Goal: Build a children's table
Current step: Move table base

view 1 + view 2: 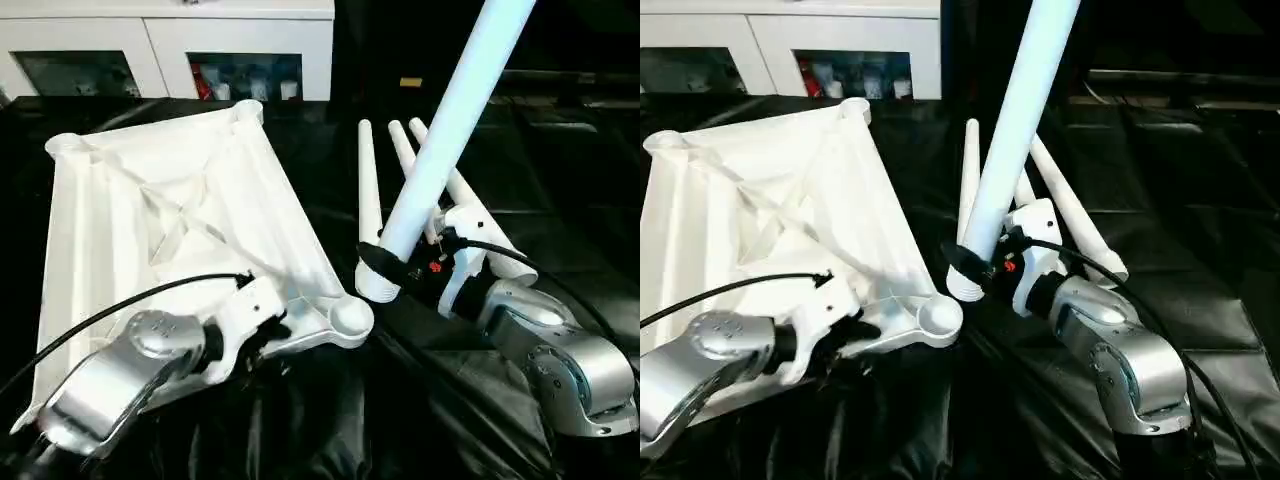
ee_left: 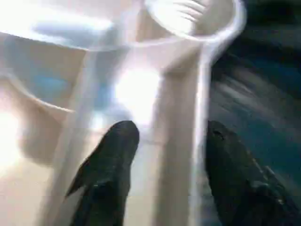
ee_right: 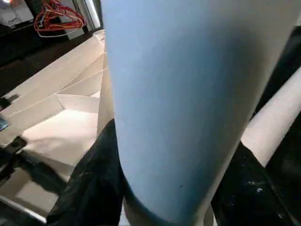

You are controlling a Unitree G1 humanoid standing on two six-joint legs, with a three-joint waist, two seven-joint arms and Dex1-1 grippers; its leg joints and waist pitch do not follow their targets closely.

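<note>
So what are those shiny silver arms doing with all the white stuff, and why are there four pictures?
Those arms belong to a robot that is building a little table. Two pictures come from cameras in its head, looking down. The other two come from cameras on its wrists, looking along its black fingers.

On the black-covered surface lies the square white plastic tabletop, upside down, so you see its ribs and its round corner sockets. The left gripper has its fingers around the tabletop's edge near one corner socket. The right gripper holds a long round white leg, thick end down, near that socket. Three more white legs lie behind. At the back stands a white cabinet.
</note>
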